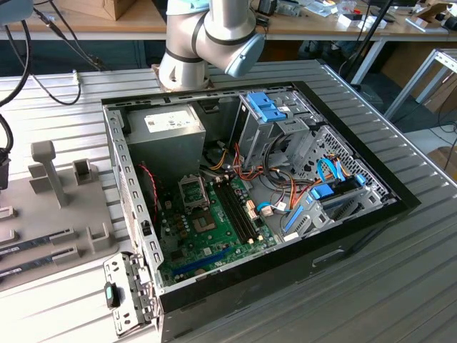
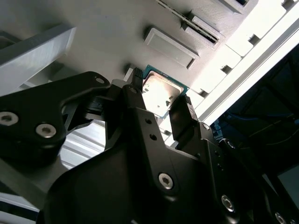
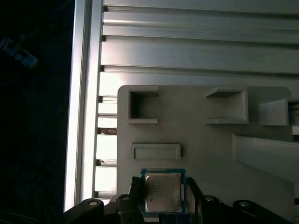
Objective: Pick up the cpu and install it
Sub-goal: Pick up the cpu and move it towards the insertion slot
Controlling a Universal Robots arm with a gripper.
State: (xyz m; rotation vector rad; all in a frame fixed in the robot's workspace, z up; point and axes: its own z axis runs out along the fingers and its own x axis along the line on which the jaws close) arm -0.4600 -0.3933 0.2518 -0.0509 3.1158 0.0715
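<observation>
The cpu point(image 3: 162, 193), a small square chip with a silvery top and a green rim, sits between my gripper's point(image 3: 162, 197) black fingers over the grey parts tray point(image 3: 201, 154). One finger point(image 3: 136, 196) presses one edge of the chip and the other presses the opposite edge. In the second wrist view the same cpu point(image 2: 162, 92) is clamped by the fingers point(image 2: 183, 112) of the gripper point(image 2: 160, 91). Whether the chip still rests on the tray I cannot tell. In the exterior view the open computer case holds the green motherboard point(image 1: 207, 232) with its socket point(image 1: 193, 191).
The grey tray point(image 1: 64, 214) with posts and slots lies on the ribbed metal table at the exterior view's left. Beside the tray the table's edge point(image 3: 84, 116) drops to a dark floor. My arm's base point(image 1: 207, 36) stands behind the case. Drive cages and cables fill the case's right half.
</observation>
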